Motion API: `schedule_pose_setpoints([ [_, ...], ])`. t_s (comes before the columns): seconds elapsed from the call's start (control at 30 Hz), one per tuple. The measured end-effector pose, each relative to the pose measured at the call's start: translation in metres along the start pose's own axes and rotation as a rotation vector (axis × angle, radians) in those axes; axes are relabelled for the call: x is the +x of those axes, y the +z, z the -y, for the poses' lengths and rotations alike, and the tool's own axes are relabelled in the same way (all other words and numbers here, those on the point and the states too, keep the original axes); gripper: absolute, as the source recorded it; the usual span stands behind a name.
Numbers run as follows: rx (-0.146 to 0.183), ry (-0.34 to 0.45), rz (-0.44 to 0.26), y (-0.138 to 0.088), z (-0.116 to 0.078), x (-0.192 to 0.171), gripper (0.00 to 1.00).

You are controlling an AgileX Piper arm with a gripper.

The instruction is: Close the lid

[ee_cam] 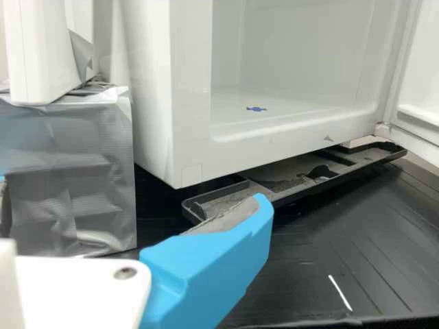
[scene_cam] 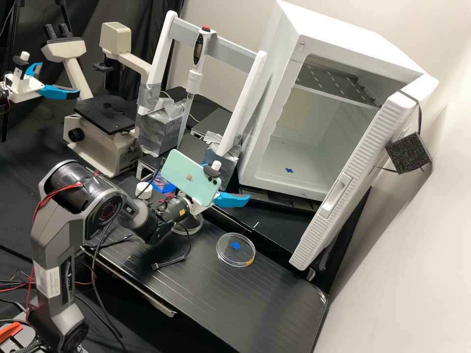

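Two round, transparent dishes (scene_cam: pixel 235 252) sit on grooved board (scene_cam: pixel 255 299).

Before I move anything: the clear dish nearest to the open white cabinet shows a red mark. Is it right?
The mark is blue, not red, as the high view shows. The clear dish is indeed nearest to the open white cabinet.

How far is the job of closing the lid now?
Done: nothing surely; I cannot tell whether the clear dish on the black board is lidded. In hand: nothing; the gripper hangs open and empty. Left: probably closing that dish's lid, if it is off.
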Motion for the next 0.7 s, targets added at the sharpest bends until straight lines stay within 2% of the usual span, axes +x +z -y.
schedule_pose_setpoints([
  [0.27, 0.004, 0.002, 0.006, 0.001, 0.000, -0.001, 1.00],
  [0.37, -0.016, -0.015, 0.001, 0.004, -0.001, -0.014, 1.00],
  [0.43, -0.013, -0.012, -0.004, 0.005, -0.005, -0.024, 1.00],
  [0.6, 0.048, 0.072, -0.050, 0.004, -0.022, -0.057, 1.00],
  [0.7, 0.065, 0.117, -0.104, -0.002, -0.030, -0.074, 1.00],
])
